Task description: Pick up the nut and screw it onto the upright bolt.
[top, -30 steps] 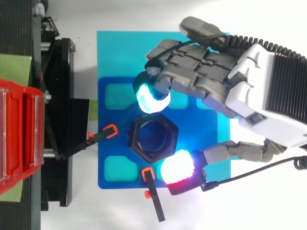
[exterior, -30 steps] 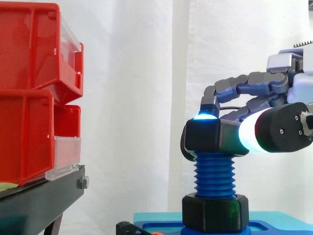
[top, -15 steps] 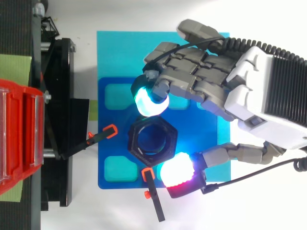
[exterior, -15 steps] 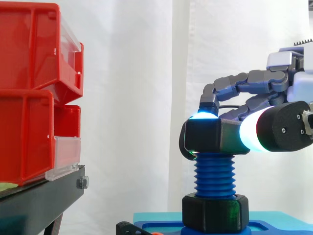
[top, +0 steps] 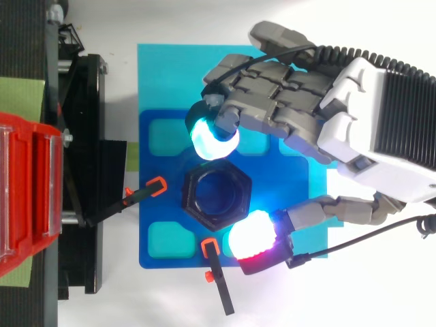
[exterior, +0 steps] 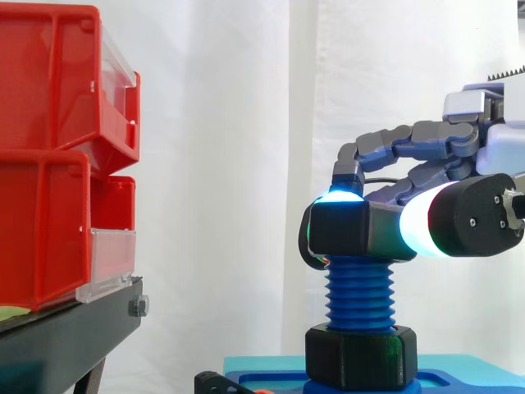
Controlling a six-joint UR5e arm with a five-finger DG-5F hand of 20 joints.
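nut (exterior: 340, 231) is sitting right on the top end of the bolt (exterior: 358, 293), and the hand (top: 293, 95) has it pinched. one cyan-glowing fingertip (top: 213, 139) sits on the far flat and the thumb pad (top: 253, 238) on the near corner, fingers curled in over the top. so the hand is clamped on the nut, not hovering.

here's the relation that matters. the bolt stands straight up, long axis vertical, and from above the nut's bore sits square over it with blue showing down through the hole. the palm lies off to the right in the side view, so the nut is out at the fingertips, away from the wrist. any turn has to go round that vertical line.

looks-wise, the nut is black and six-sided with chunky flat faces, and it seems level as far as the side view lets me judge. the bolt is bright blue with coarse threads, most of them bare below the nut, so i'd say the screwing has barely begun. a second black hex collar (exterior: 358, 355) sits at the foot of the bolt on the blue base (top: 153, 204).
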